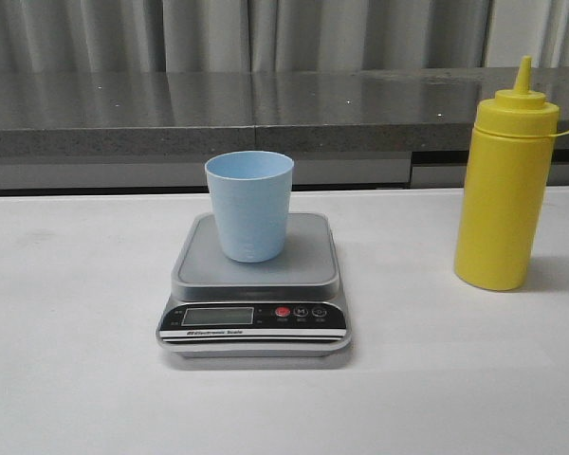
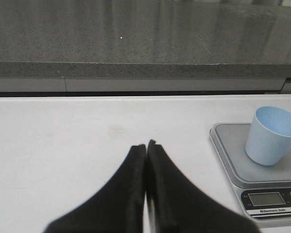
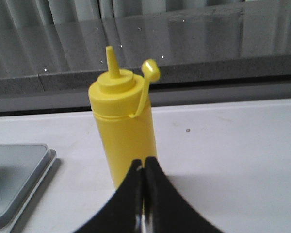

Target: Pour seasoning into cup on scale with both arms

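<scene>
Seasoning bottle [image 1: 505, 194] looks light, squeezable plastic (grip mid-body); left end effector [image 2: 146, 145] and right end effector [image 3: 144, 162] both closed, empty.

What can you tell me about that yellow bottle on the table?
The yellow squeeze bottle looks like soft plastic, tall and round, with a screw-on top ending in a pointed nozzle. Its small cap is off the tip and dangles on a thin tether. It stands upright on the white table, to the right of the scale, apart from it. Nothing grips it; the right pincer is closed just before it.
</scene>
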### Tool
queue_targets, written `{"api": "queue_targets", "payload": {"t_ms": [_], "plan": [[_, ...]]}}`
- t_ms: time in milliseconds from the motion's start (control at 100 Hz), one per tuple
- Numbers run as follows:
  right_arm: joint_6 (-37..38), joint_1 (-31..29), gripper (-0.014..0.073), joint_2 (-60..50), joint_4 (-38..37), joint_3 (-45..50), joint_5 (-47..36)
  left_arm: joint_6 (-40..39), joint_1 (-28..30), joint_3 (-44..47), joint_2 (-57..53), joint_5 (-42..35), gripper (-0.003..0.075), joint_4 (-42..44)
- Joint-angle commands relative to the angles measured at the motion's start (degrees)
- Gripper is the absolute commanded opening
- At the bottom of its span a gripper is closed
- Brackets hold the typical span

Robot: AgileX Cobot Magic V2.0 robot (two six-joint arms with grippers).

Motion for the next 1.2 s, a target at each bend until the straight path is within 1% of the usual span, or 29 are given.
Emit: {"api": "queue_targets", "payload": {"t_ms": [0,180,220,300,560,630,750,970,1030,1100,1190], "plan": [[-0.19,-0.29,-0.0068,-4.36,-0.07,-0.06,-3.28,-0.47,0.15,-1.39,0.45,-4.47,-0.002,0.0],[-0.19,-0.29,-0.0068,-11.47,-0.14,3.09,-2.61,-0.47,0.15,-1.39,0.45,-4.47,-0.002,0.0],[-0.19,-0.29,-0.0068,-12.83,-0.23,2.97,-0.67,-0.47,0.15,-1.39,0.45,-4.47,-0.002,0.0],[-0.19,-0.29,-0.0068,-16.05,-0.65,2.97,0.54,-0.47,0.15,-1.39,0.45,-4.47,-0.002,0.0],[-0.19,-0.29,-0.0068,-26.1,-7.34,2.97,1.53,-0.47,0.15,-1.39,0.45,-4.47,-0.002,0.0],[-0.26,-0.29,-0.0068,-29.93,-7.34,2.97,1.77,-0.47,0.15,-1.39,0.45,-4.47,-0.002,0.0],[-0.69,-1.21,-0.0068,-35.52,-6.44,2.97,5.38,-0.47,0.15,-1.39,0.45,-4.47,-0.002,0.0],[-0.69,-1.8,-0.0068,-41.44,-6.38,2.97,5.39,-0.47,0.15,-1.39,0.45,-4.47,-0.002,0.0],[-0.69,-2.67,-0.0068,-42.77,-4.24,2.97,5.51,-0.47,0.15,-1.39,0.45,-4.47,-0.002,0.0],[-0.69,-3.76,-0.0068,-44.77,-2.47,2.97,8.22,-0.47,0.15,-1.39,0.45,-4.47,-0.002,0.0],[-0.69,-5.73,-0.0068,-48.08,-1.96,2.97,16.37,-0.47,0.15,-1.39,0.45,-4.47,-0.002,0.0]]}}
